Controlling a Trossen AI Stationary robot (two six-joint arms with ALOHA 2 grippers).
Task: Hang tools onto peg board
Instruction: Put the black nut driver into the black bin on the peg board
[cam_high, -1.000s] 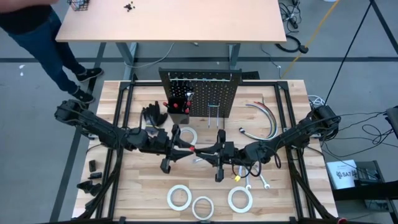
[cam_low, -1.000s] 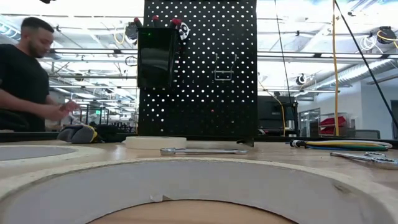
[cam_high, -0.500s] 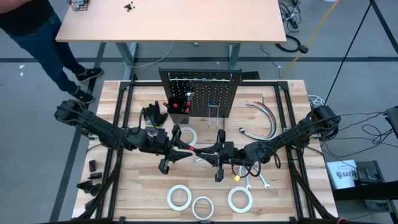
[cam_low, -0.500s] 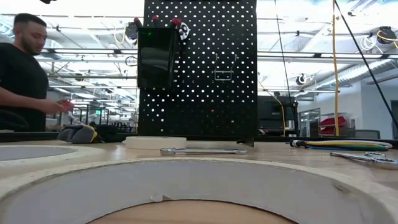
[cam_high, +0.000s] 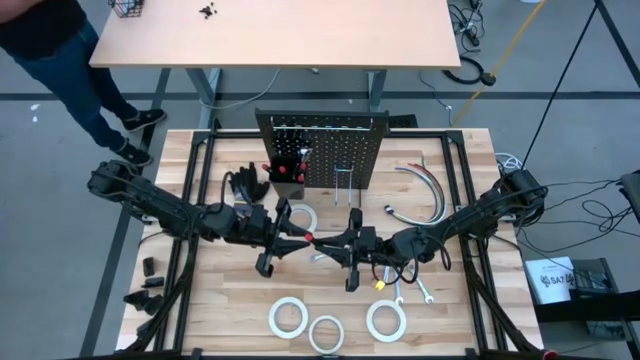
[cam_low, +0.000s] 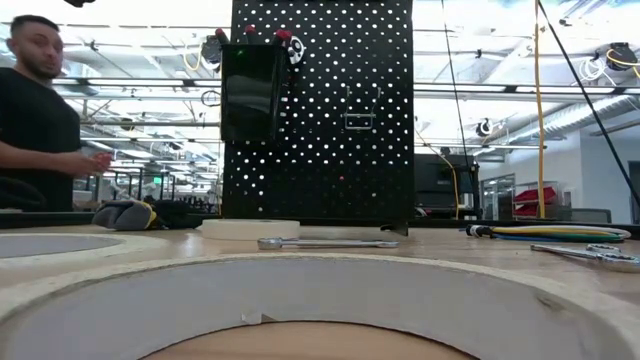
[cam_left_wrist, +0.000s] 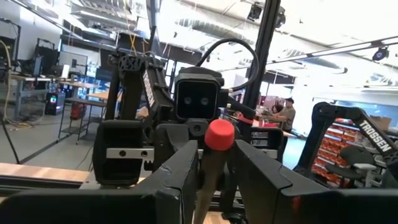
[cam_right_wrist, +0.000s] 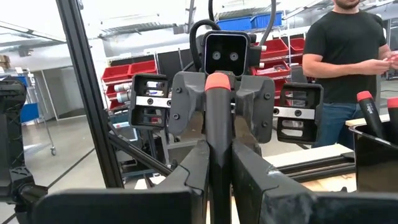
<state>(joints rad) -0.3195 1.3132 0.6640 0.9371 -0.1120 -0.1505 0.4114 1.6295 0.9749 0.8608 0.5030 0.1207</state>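
Observation:
A thin screwdriver with a red cap (cam_high: 312, 240) stands roughly upright above the table's middle, between my two grippers. My left gripper (cam_high: 302, 240) comes from the left and my right gripper (cam_high: 330, 245) from the right; only the right is shut on it. The black peg board (cam_high: 320, 150) stands upright at the far side. Its small bin (cam_low: 250, 92) holds other red-topped screwdrivers (cam_high: 285, 165). White tape rolls (cam_high: 288, 317) and small silver wrenches (cam_high: 400, 298) lie flat on the near table. Neither gripper shows in the low view. My left gripper (cam_left_wrist: 211, 180) is part open around the screwdriver's handle (cam_left_wrist: 209, 174) below its red cap (cam_left_wrist: 219, 135), between the two fingers, coming level from the table's left. The screwdriver is lifted clear, cap upward. My right gripper (cam_right_wrist: 217, 168) pinches the black handle (cam_right_wrist: 217, 140) below the cap (cam_right_wrist: 217, 81), level from the right, fingers across the handle.
Black gloves (cam_high: 248, 185) lie left of the board and curved hoses (cam_high: 425, 195) to its right. Another tape roll (cam_high: 300, 218) and a silver tool (cam_low: 325, 243) lie before the board. A person (cam_low: 40, 110) stands beyond the table's far left corner.
Both arms and the screwdriver have kept still. The person behind the table has straightened up and lifted the head.

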